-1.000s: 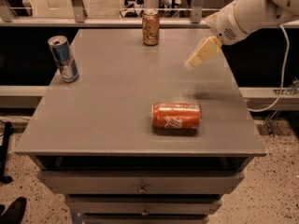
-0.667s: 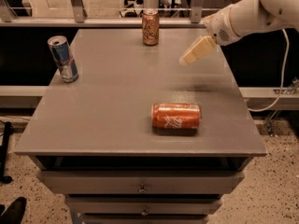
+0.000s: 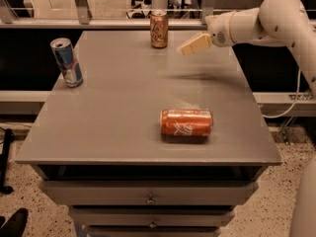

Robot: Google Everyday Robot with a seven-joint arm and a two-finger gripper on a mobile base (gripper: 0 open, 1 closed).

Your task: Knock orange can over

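The grey table (image 3: 123, 107) bears the upright orange can (image 3: 159, 29), an upright blue-and-silver can (image 3: 66, 62) and a toppled bright-orange soda can (image 3: 186, 122); the gripper (image 3: 186, 48) hovers near the orange can.

Grey table (image 3: 123, 107) with drawers (image 3: 98, 194) — speckled terrazzo floor (image 3: 266, 201), metal railing (image 3: 81, 6) behind.

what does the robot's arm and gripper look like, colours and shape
The arm is smooth white with rounded joint shells and a grey round patch at the wrist. The gripper, over the far right of the table, right of the orange can, is a pale tan wedge.
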